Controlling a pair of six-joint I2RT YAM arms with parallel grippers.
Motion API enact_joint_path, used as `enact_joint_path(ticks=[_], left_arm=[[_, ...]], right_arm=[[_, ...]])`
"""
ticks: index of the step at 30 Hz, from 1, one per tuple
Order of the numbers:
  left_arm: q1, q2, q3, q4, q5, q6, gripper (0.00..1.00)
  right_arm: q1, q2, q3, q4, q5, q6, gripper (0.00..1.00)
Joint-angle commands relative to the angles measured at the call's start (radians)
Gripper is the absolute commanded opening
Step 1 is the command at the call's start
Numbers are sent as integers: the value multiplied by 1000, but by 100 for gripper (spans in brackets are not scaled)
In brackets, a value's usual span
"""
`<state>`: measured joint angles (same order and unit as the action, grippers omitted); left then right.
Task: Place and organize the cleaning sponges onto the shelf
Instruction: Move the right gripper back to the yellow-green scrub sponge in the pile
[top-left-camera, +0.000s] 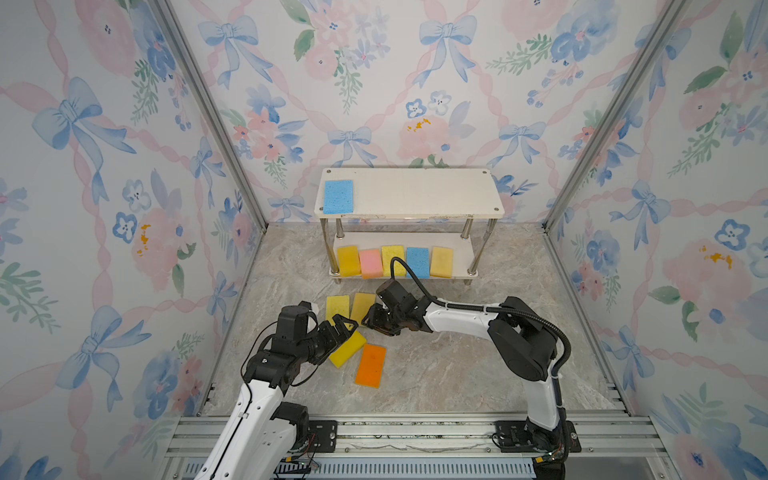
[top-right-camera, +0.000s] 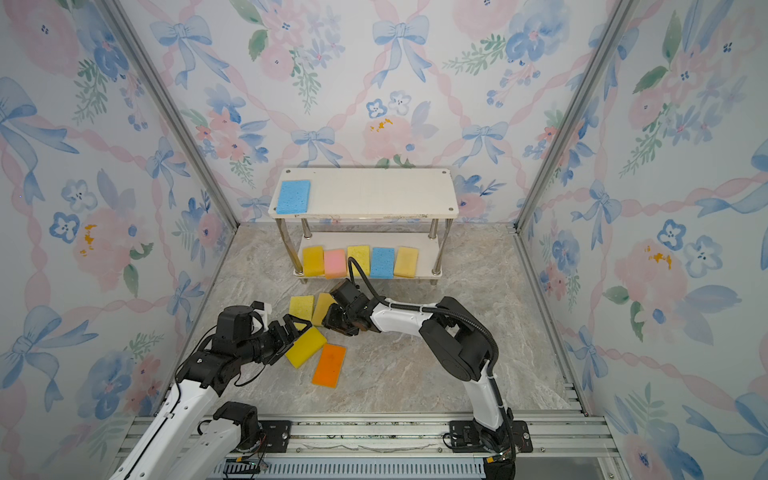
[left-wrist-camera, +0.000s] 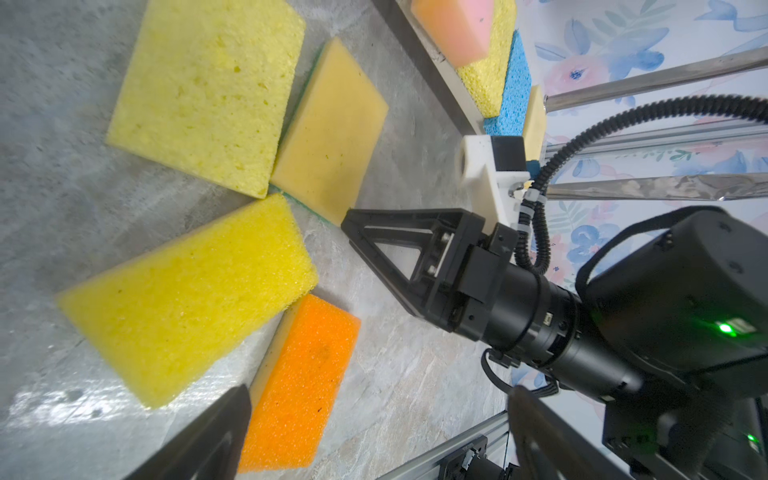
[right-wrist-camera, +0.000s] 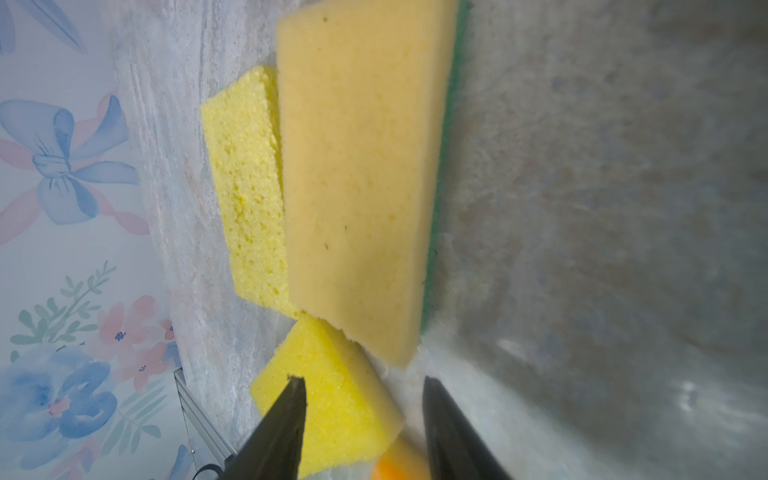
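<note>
The shelf (top-left-camera: 415, 193) (top-right-camera: 374, 191) stands at the back wall with a blue sponge (top-left-camera: 338, 196) on its top board and several sponges in a row on the lower board (top-left-camera: 461, 266). On the floor lie a porous yellow sponge (top-left-camera: 337, 306) (right-wrist-camera: 245, 187), a tan sponge (top-left-camera: 362, 305) (right-wrist-camera: 361, 166) with a green scouring layer, a bright yellow sponge (top-left-camera: 348, 349) (left-wrist-camera: 187, 299) and an orange sponge (top-left-camera: 370, 365) (left-wrist-camera: 299, 382). My right gripper (top-left-camera: 368, 322) (right-wrist-camera: 363, 380) is low at the tan sponge's near end, jaws part-way apart, nothing clamped. My left gripper (top-left-camera: 347, 330) (left-wrist-camera: 380, 392) hangs wide open over the bright yellow and orange sponges.
Both grippers are close together in the middle of the marble floor (top-left-camera: 436, 365), almost tip to tip. The right arm's black cable (top-left-camera: 409, 270) arches in front of the lower shelf row. An aluminium rail (top-left-camera: 415, 432) runs along the front edge. Flowered walls close in three sides.
</note>
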<state>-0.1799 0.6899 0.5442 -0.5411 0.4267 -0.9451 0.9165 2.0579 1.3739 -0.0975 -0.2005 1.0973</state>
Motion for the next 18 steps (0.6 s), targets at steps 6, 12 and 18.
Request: enact_joint_path(ticks=[6, 12, 18], left_arm=[[16, 23, 10, -16, 11, 25, 98], [20, 26, 6, -16, 10, 26, 98], [26, 25, 0, -16, 9, 19, 98]], right_arm=[[-34, 70, 72, -43, 29, -1, 46], [-45, 101, 103, -63, 35, -24, 44], [-47, 112, 110, -60, 36, -43, 31]])
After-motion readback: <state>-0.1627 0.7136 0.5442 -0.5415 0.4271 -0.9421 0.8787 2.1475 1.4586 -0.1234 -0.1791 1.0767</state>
